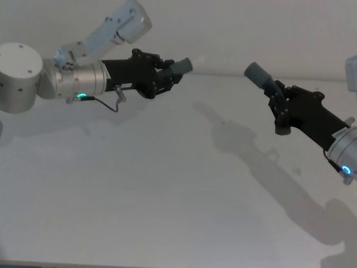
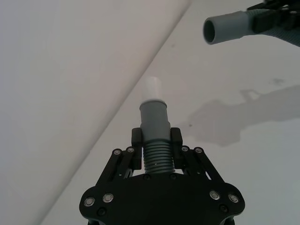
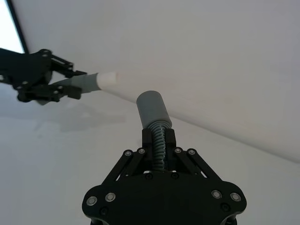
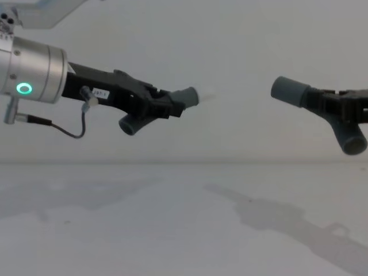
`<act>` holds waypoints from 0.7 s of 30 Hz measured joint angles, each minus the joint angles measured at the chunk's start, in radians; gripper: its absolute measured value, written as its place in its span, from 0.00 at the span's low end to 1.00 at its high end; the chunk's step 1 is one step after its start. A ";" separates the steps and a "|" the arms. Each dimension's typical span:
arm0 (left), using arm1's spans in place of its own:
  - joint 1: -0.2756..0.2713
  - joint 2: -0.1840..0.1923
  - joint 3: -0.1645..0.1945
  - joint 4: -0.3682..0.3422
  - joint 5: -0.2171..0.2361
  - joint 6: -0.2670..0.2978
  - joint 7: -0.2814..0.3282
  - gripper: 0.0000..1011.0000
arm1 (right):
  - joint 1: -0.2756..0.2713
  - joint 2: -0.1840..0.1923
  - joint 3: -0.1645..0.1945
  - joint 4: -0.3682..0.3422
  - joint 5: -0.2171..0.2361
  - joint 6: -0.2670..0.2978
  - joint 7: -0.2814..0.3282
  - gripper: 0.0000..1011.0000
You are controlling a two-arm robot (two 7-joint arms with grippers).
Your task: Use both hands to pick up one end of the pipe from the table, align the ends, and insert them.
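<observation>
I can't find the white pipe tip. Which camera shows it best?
The left wrist view: the white tip stands large above its grey cuff. The right wrist view shows it smaller, from the side. In the head and chest views it looks tiny and faint.

Your black plastic parallel-jaw left gripper, on its silver cylindrical arm, hangs aloft clamping a white-tipped grey hose; your matching right gripper faces it, well apart, clamping a socket-ended grey hose.

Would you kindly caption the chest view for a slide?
Left end effector holds the tipped pipe, right end effector the socket pipe, facing across a gap above the table.
</observation>
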 joint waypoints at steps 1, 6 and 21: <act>-0.007 0.007 0.003 0.000 -0.002 -0.015 -0.015 0.34 | 0.001 0.005 0.000 0.000 0.006 -0.001 0.012 0.15; -0.029 0.024 0.013 0.006 -0.007 -0.056 -0.068 0.34 | 0.015 0.043 0.003 0.001 0.043 -0.003 0.089 0.15; -0.090 0.054 0.045 0.035 -0.016 -0.149 -0.193 0.34 | 0.080 0.134 -0.002 0.068 0.151 0.000 0.321 0.15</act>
